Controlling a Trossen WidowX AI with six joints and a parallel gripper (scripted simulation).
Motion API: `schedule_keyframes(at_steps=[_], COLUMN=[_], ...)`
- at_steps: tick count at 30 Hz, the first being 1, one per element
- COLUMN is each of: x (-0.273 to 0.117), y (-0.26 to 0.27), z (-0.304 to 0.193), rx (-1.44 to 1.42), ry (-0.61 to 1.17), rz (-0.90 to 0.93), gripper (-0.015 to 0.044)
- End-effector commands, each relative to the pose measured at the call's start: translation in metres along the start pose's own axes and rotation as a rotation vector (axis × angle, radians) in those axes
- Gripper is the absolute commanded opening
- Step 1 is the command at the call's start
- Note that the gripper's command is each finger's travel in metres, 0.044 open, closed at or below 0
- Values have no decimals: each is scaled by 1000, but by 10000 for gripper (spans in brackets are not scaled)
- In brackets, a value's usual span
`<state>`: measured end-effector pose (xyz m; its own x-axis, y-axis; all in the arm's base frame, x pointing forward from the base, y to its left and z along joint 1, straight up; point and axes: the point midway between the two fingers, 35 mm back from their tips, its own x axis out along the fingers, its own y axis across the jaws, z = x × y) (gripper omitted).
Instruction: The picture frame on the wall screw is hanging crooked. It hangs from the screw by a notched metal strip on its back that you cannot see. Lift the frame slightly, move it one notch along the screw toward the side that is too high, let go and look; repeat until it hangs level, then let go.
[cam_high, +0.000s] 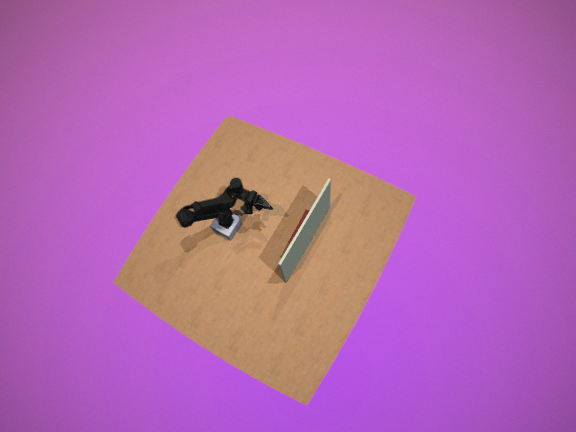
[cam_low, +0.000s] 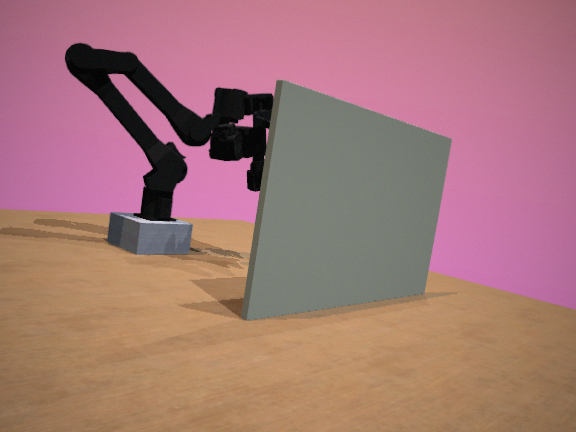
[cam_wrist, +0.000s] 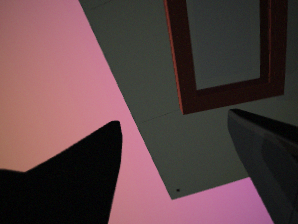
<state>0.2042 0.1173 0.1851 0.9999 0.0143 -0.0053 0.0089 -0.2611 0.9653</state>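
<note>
The picture frame, a dark red border (cam_high: 302, 220) (cam_wrist: 230, 96) around a grey-blue picture, hangs on the robot's side of the grey-green wall panel (cam_high: 312, 227) (cam_low: 350, 210) (cam_wrist: 135, 65). In the wrist view its near edge slants a little against the panel's edge and seam, so it looks slightly crooked; which side is high I cannot tell. The screw and the strip are hidden. My gripper (cam_high: 270, 206) (cam_wrist: 175, 116) is open and empty, backed off from the frame with a gap. In the exterior view the panel hides the frame and fingertips.
The arm's base stands on a grey-blue block (cam_low: 162, 239) on the wooden table top (cam_high: 345, 280), on the frame's side of the panel. The upright panel is the main obstacle. A corner of it shows low in the wrist view.
</note>
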Motion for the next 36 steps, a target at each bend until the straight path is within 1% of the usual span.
schedule_keyframes(at_steps=[1, 6, 36], x=[-17, -26, -26], y=[7, 10, 10], z=[5, 11, 11], rx=[10, 22, 22], ry=[-6, -13, -13], rz=[3, 6, 6], gripper=[260, 260, 260])
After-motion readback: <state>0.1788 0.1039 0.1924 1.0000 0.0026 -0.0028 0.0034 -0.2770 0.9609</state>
